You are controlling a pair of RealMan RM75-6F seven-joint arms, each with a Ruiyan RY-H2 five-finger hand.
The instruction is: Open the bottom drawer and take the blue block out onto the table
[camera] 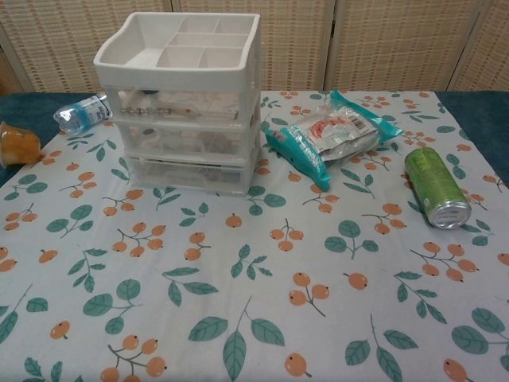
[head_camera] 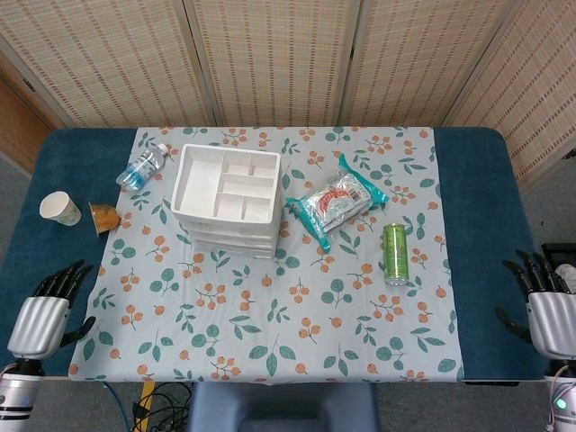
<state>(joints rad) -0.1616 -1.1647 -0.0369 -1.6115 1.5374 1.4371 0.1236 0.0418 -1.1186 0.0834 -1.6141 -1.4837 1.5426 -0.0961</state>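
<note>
A white three-drawer organiser [head_camera: 227,200] [camera: 185,103] stands on the floral tablecloth, left of centre, with all drawers pushed in. Its bottom drawer [camera: 184,173] is translucent; no blue block shows through it. My left hand [head_camera: 45,312] hovers at the table's near left edge, fingers spread, holding nothing. My right hand [head_camera: 544,301] is at the near right edge, also spread and empty. Neither hand appears in the chest view.
A water bottle [head_camera: 142,167] lies left of the organiser, with a paper cup [head_camera: 59,208] and an orange cup [head_camera: 105,217] further left. A teal snack bag [head_camera: 337,202] and a green can [head_camera: 394,254] lie to the right.
</note>
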